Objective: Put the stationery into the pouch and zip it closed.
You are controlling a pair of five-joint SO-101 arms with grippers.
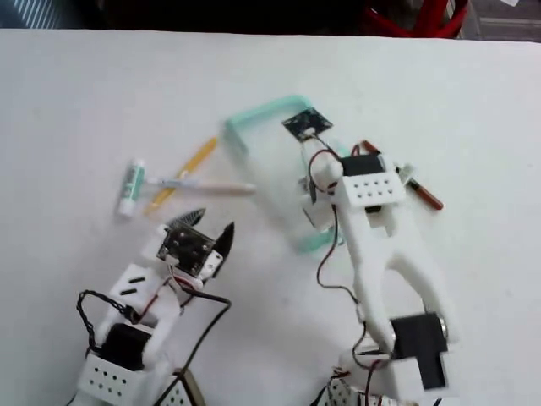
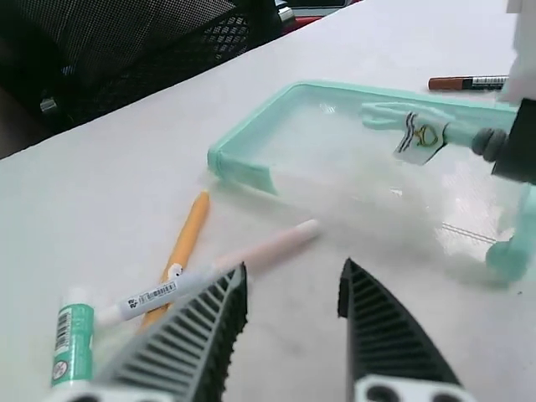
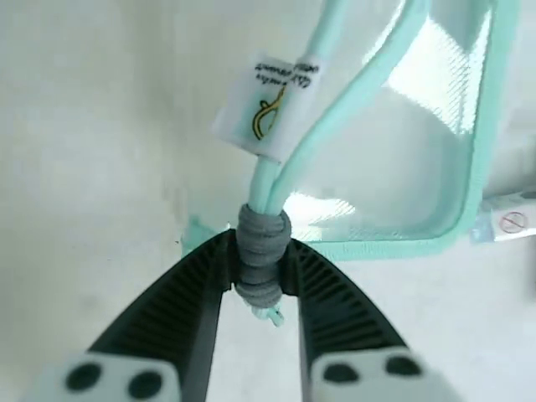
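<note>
A clear pouch (image 1: 258, 112) with a mint-green rim lies flat near the middle of the white table (image 1: 84, 101), its long side running from far left to near right.

The right gripper (image 3: 260, 243) sits at the pouch's near-right end. Its 2 black jaws are pinched tight on a grey pull (image 3: 262, 276) where 2 mint-green cords meet. A small white label (image 3: 268, 105) hangs on one cord just beyond the pull.

The left gripper (image 1: 216, 218) hovers over bare table at the near left, close to the pouch's near-left side and touching nothing. Its jaws stand moderately apart with nothing between them.

5 pieces of stationery lie on the table outside the pouch. 3 are grouped to the left of it, just beyond the left gripper:
- A yellow pen (image 1: 182, 175) lies at a slant.
- A white-and-pink pen (image 1: 207, 185) crosses over the yellow pen and points towards the pouch.
- A green-and-white stick (image 1: 131, 188) lies at the left end of the white-and-pink pen.

The other 2, a brown marker (image 1: 423, 192) and a white piece with a clear tip, lie apart on the right side of the right arm, well away from the first 3.
</note>
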